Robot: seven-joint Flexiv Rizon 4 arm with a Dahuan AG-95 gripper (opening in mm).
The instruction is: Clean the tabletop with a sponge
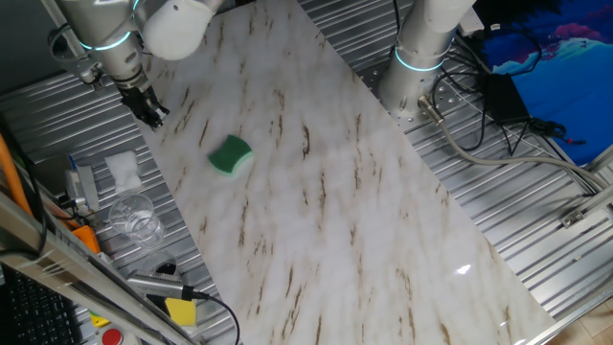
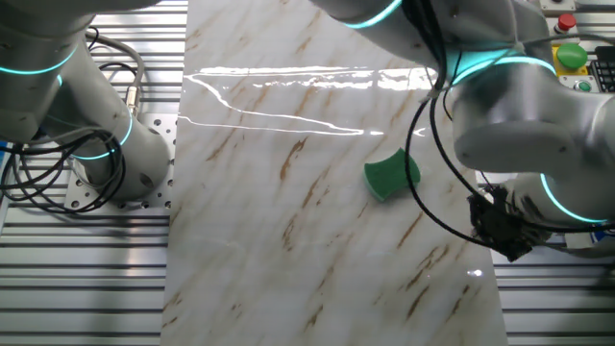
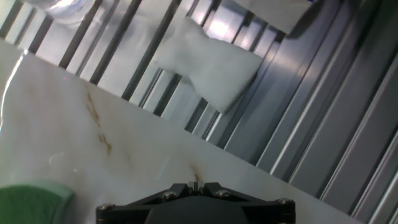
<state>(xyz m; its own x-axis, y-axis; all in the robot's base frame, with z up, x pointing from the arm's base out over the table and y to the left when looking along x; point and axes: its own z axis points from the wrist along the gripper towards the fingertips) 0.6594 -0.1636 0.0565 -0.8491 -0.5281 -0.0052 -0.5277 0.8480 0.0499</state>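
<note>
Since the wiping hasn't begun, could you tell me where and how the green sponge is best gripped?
Probably from straight above, with the fingers across the two long sides of the sponge. It lies flat on the marble tabletop, apart from the gripper, nothing crowding it.

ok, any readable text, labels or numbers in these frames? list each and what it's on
None can be read.
Sponge: plain green, no print visible.
Tabletop: only brown-grey streaks, no markings.
White tissue in the hand view: blank.
Red button and green button at the edge of the other fixed view: no legible lettering, too small to tell.
Tool: no label visible.
</note>
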